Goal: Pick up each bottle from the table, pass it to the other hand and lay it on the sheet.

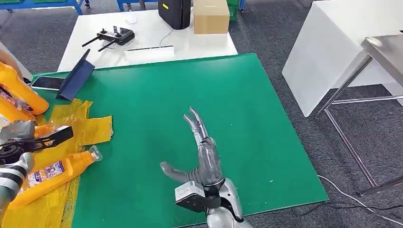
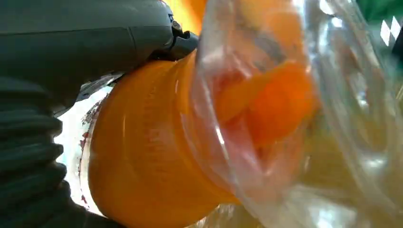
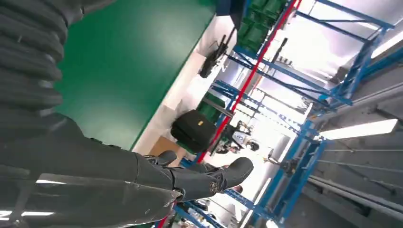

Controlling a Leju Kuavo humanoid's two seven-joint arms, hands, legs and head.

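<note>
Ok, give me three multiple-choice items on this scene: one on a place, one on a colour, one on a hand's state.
1. Where is the bottle in the left hand?
A. up in the air
B. on the white table
C. on the floor

2. What colour is the mat on the table?
A. blue
B. green
C. red

3. How is the right hand?
A. gripping a bottle
B. curled into a fist
C. open, holding nothing

Answers: 1 A, the head view shows the bottle held up in the air; 2 B, the mat is plainly green; 3 C, its fingers are spread above the mat.
</note>
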